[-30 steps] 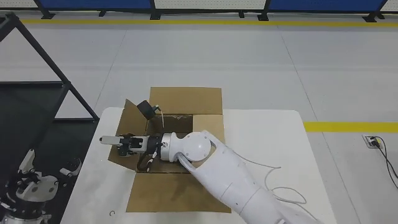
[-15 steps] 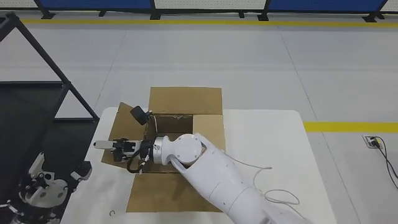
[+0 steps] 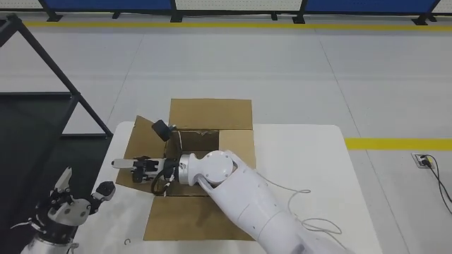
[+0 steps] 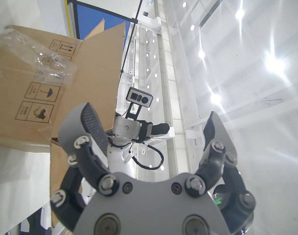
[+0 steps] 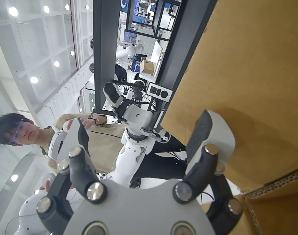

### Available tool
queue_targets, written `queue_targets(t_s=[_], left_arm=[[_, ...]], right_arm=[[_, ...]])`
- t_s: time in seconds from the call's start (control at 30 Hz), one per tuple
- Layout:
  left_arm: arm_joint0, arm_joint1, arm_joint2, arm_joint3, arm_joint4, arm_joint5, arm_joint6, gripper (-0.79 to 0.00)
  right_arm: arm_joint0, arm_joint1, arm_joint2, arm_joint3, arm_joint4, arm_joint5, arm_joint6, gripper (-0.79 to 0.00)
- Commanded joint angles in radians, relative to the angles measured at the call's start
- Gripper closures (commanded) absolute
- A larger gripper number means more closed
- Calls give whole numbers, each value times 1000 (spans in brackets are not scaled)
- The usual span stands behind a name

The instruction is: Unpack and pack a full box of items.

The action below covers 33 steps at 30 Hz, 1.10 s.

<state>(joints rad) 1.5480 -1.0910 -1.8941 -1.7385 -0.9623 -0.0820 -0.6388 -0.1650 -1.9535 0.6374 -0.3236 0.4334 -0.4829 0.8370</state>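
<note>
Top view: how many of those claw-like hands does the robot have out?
2. The right gripper is over the left flap of the box, open and empty. The left gripper is beyond the left edge of the table, open and pointing upward.

- The white tabletop [image 3: 304, 156] carries one open cardboard box [image 3: 212, 113]. The box sits toward the tabletop's left side, with a bare white stretch to the right of the box.
- The box's flaps are spread outward. The far flap reaches past the tabletop's far edge, and the near flap lies on the tabletop.
- A small dark curved bit [image 3: 127, 240] lies on the tabletop just left of the box's near flap, apart from it. It is too small to tell what it is.
</note>
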Motion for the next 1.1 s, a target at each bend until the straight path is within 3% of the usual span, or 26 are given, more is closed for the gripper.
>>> queue_targets(t_s=[0.0,0.17,0.4,0.63,1.07], left_arm=[[6,-2,-7,-6,-30,-17,-22,-785],[25,-7,-29,-17,-120,-14,-74,-785],[-10,-7,0,13,-41,17,-9,-785],[-39,-9,19,44,-38,16,-29,-785],[-19,-22,-8,-37,-135,-20,-12,-785]], right_arm=[[-1,-2,4,1,-3,7,7,-785],[1,-11,5,10,-23,48,22,-785],[13,-16,23,35,-28,56,50,-785],[17,-14,41,57,-33,64,87,-785],[2,-14,70,27,-67,17,5,-785]])
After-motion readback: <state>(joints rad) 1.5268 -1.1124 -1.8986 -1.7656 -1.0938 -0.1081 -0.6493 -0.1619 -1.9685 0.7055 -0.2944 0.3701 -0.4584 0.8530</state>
